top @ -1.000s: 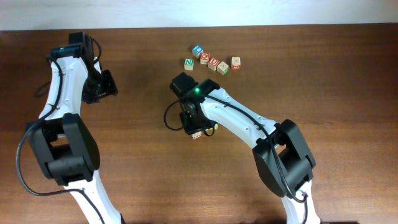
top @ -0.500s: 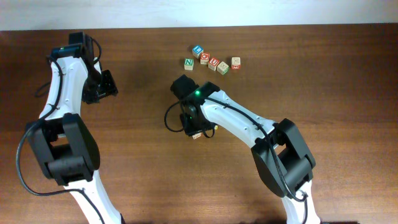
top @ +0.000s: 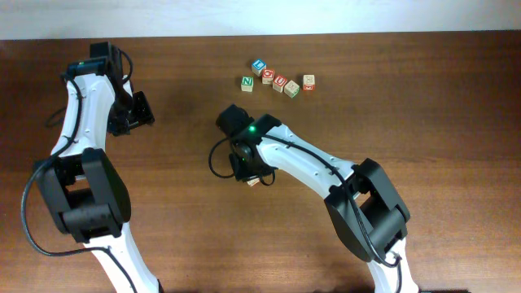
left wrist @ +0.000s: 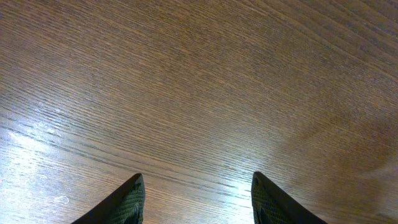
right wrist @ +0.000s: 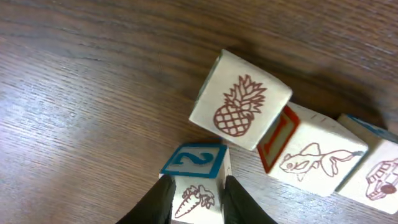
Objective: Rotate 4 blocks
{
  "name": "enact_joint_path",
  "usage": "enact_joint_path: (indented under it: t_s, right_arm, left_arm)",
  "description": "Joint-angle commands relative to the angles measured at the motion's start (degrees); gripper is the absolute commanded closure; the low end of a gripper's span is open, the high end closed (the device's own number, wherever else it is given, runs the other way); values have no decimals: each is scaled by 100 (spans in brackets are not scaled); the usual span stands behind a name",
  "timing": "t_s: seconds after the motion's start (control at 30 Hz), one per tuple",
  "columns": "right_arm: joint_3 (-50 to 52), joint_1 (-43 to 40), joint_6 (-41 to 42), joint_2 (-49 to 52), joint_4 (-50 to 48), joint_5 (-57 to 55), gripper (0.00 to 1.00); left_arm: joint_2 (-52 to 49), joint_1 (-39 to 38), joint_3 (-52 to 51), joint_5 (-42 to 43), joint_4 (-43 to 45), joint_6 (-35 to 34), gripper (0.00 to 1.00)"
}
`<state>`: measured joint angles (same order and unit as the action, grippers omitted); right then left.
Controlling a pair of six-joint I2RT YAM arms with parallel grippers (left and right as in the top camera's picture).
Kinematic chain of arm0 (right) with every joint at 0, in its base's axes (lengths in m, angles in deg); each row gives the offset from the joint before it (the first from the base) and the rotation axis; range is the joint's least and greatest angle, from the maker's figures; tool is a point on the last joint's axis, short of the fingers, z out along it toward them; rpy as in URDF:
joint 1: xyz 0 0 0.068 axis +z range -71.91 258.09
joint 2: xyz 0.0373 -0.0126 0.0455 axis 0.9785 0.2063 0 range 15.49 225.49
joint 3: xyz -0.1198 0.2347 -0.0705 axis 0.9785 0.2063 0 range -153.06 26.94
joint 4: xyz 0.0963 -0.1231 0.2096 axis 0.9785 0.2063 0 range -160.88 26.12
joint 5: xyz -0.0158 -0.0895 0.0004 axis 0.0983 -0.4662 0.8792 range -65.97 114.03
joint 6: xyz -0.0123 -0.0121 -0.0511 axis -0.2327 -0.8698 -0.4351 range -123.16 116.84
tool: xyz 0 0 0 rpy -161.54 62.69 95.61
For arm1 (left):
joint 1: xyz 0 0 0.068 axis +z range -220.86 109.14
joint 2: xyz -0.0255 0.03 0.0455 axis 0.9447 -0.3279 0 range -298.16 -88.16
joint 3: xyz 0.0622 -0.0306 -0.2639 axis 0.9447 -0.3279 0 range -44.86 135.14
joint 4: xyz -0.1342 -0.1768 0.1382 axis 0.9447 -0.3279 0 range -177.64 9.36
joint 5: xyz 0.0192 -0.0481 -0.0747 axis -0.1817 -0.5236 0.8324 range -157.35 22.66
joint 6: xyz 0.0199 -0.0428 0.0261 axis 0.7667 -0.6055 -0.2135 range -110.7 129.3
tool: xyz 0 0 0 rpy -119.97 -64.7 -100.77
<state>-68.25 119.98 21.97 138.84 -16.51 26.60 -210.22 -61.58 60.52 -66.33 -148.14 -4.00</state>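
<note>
In the right wrist view my right gripper (right wrist: pixel 198 185) is closing on a pale block (right wrist: pixel 194 158) with a blue "2" on top and a red carrot on the side facing me. Both fingers are at its sides. Beyond it lie three more pale blocks: a tilted pineapple block (right wrist: pixel 241 99), a fish block (right wrist: pixel 317 158) and one with a car (right wrist: pixel 380 179). From overhead my right gripper (top: pixel 248 171) is at mid-table, with only a corner of the "2" block (top: pixel 255 181) showing and the others hidden under the arm. My left gripper (top: pixel 140 110) stands open over bare wood at the far left.
A row of lettered cubes (top: pixel 277 80) lies at the back of the table, apart from both arms. The table's back edge (top: pixel 326 34) runs just behind them. In the left wrist view only wood grain lies between the fingertips (left wrist: pixel 134 196).
My right gripper has shifted slightly left and toward the front, and its jaws have closed in on the block with the "2". The left arm has not moved.
</note>
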Motion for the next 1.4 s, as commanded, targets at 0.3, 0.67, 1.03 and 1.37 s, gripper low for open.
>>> enact_joint_path:
  t_s: [0.3, 0.67, 1.03, 1.37]
  right_arm:
    - [92, 15, 610, 87, 66, 129, 84]
    - [92, 15, 841, 90, -754, 173, 85]
    - [-330, 15, 334, 31, -1003, -24, 79]
    - [-389, 428, 42, 114, 118, 319, 79]
  left_arm:
    - [13, -26, 72, -37, -9, -17, 46]
    - [13, -26, 72, -37, -33, -17, 46]
    - [13, -26, 72, -39, -28, -15, 44]
    - [13, -26, 72, -39, -24, -17, 43]
